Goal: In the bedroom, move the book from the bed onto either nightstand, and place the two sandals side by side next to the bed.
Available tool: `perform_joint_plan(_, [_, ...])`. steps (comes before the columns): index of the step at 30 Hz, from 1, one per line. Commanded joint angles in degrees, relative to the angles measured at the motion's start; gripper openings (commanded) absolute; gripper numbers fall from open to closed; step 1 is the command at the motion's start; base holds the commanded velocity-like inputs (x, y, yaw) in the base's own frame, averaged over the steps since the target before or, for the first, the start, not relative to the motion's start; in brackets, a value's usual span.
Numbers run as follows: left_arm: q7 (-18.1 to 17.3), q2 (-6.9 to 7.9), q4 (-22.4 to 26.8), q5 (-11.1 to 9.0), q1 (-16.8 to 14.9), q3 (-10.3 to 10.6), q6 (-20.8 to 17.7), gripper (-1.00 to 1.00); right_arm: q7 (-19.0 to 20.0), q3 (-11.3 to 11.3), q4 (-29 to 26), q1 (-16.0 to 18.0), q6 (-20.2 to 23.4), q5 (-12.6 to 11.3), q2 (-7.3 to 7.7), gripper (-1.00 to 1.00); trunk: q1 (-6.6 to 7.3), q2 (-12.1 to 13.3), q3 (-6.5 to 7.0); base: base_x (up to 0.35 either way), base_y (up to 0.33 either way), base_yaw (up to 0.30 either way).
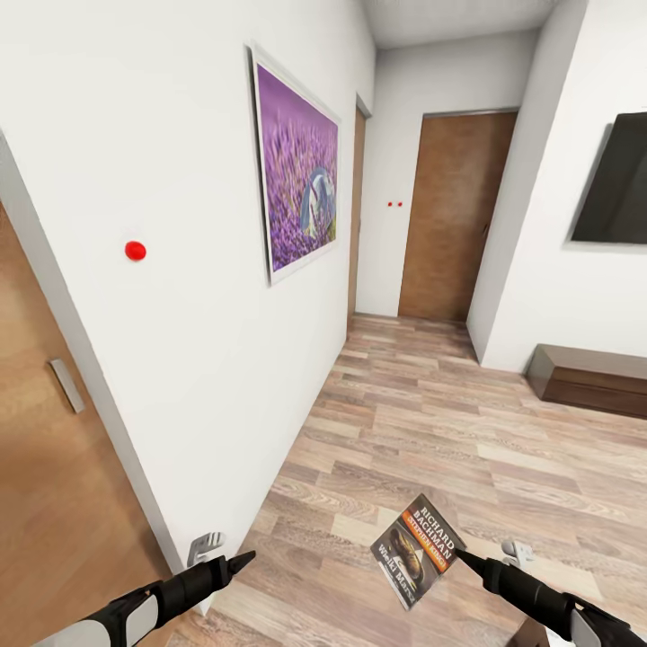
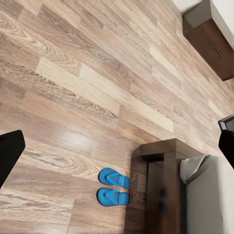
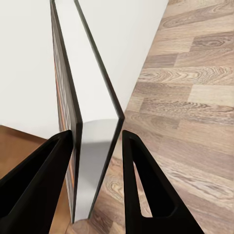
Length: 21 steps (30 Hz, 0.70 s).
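So the right gripper (image 1: 463, 555) is pinching the book (image 1: 415, 549) by one edge, held out over the plank floor (image 1: 431, 422). It's a thick hardcover, so probably heavier but rigid; I'd grip nearer the spine. Left gripper (image 1: 241, 561) looks spread apart, nothing in it. Both blue sandals (image 2: 113, 187) sit paired beside the bed (image 2: 207, 195). No nightstand showing, bed's cropped.

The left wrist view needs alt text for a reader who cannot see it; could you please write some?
Two flat bright blue sandals lie side by side on a brown wood-plank floor, next to the corner of a dark brown wooden bed frame with a pale grey mattress. Part of a low dark-brown cabinet stands against a white wall further off.
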State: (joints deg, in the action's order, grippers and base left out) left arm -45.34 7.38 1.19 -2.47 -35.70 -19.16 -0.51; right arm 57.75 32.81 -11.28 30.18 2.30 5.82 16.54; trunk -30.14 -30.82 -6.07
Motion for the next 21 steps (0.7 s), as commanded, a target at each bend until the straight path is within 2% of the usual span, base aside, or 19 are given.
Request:
perform_joint_plan(1, [-0.2,0.01,-0.1,-0.3,-0.1,0.1,-0.1,1.0,0.3,0.5,-0.1,0.1,0.2,0.6,-0.02,-1.0,-0.03,-0.1,-0.01,0.0,0.0,0.0])
perform_joint_plan(16, [-0.2,0.0,-0.1,-0.3,-0.1,0.1,-0.1,1.0,0.2,0.5,0.0,0.1,0.2,0.6,-0.02,-1.0,-0.03,-0.1,0.66,0.002,0.0,0.0])
perform_joint_plan(21, [-0.2,-0.12,-0.1,-0.3,0.0,0.1,-0.1,1.0,0.2,0.5,0.0,0.1,0.2,0.6,-0.02,-1.0,-0.03,-0.1,0.67,0.176,0.107,0.0])
